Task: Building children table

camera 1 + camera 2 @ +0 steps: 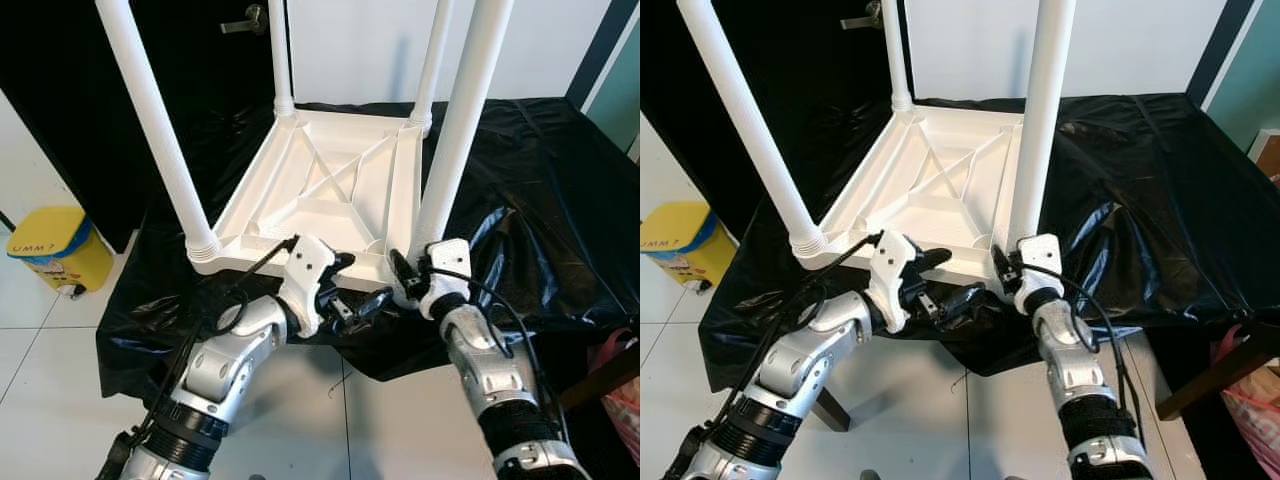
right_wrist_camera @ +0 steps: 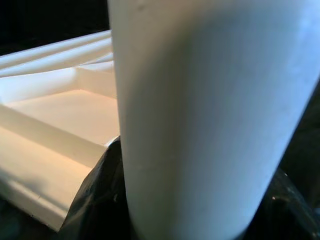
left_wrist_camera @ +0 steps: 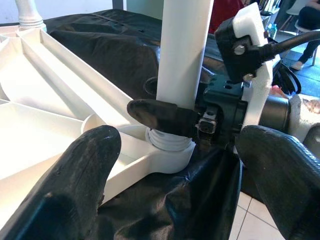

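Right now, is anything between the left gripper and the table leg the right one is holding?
Nothing visible. The left gripper is open beside the near right leg, with only air between them; the right gripper already clasps the leg just above its socket.

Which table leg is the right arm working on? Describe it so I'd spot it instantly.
On the black-draped surface lies an upturned white children's table with four legs pointing up. The leg in question stands at the near corner on the robot's right, and unlike the other three, the right tool closes around its base.
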